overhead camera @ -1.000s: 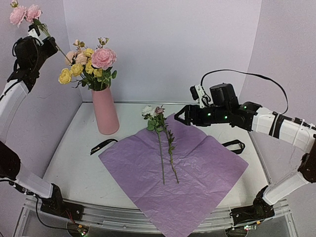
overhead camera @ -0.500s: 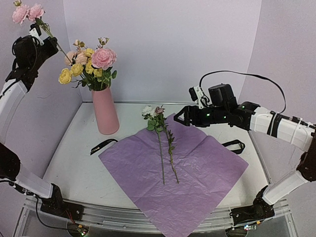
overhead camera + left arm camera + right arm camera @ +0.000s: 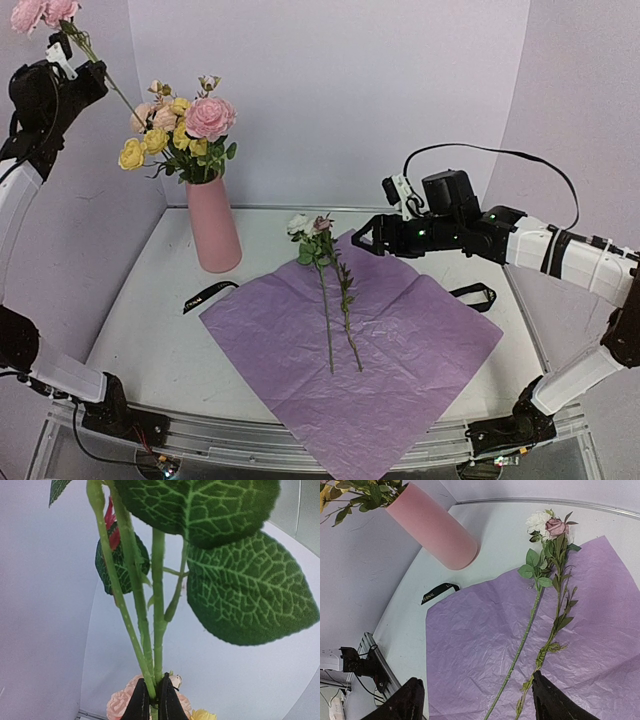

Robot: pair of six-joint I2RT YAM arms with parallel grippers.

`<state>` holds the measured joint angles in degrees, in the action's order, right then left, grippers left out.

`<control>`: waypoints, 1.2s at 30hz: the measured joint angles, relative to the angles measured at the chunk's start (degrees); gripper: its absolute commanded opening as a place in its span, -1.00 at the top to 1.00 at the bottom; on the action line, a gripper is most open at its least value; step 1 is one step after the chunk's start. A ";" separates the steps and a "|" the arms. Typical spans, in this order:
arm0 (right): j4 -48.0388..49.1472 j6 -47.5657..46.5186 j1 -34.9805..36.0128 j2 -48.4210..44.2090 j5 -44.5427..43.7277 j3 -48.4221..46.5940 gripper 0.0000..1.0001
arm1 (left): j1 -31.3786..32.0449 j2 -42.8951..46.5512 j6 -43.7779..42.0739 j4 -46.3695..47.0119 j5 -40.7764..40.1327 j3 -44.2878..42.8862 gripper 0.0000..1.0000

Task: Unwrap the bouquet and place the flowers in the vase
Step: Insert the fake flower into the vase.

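The vase [image 3: 213, 228] stands far left, already holding most of the flowers [image 3: 185, 125]. The left gripper [image 3: 66, 62], clamped tight on a pink-bloomed stem [image 3: 88, 48], has just hoisted it higher into the top-left corner. That looks like clearance for dropping it in from above. Two stems [image 3: 335, 290] wait on the purple paper [image 3: 420, 340]. The right gripper [image 3: 366, 237] hovers wide open just right of their blooms.

Only text I can spot is on the black ribbon [image 3: 440, 591], left of the paper. White letters read "ERNAL"; anything before them isn't readable.
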<state>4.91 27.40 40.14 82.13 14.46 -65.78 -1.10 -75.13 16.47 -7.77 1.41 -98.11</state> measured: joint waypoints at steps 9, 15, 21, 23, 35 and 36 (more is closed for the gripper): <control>-0.06 0.02 0.00 0.07 0.11 0.00 -0.50 | 0.00 -1.16 1.90 -0.19 2.14 -1.35 1.00; -0.07 0.04 0.00 0.07 -0.08 0.00 -0.50 | 0.00 -2.88 3.33 0.13 3.92 -1.09 1.00; -0.09 0.07 0.00 0.07 -0.33 0.04 -0.50 | -0.02 -3.34 4.22 2.53 5.25 1.28 1.00; -0.13 0.09 0.00 0.07 -0.37 0.07 -0.50 | -0.02 -3.42 4.53 3.35 5.81 2.42 1.00; -0.19 0.91 -0.22 0.07 -0.57 0.75 -0.50 | 0.03 -3.96 3.11 6.33 8.00 9.79 1.00; -0.18 0.93 -0.25 0.07 -0.59 0.78 -0.50 | 0.08 -3.96 2.91 6.53 8.07 10.44 1.00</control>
<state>4.72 28.32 39.89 82.19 13.87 -65.00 -1.02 -79.09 19.38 -1.25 9.48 -87.67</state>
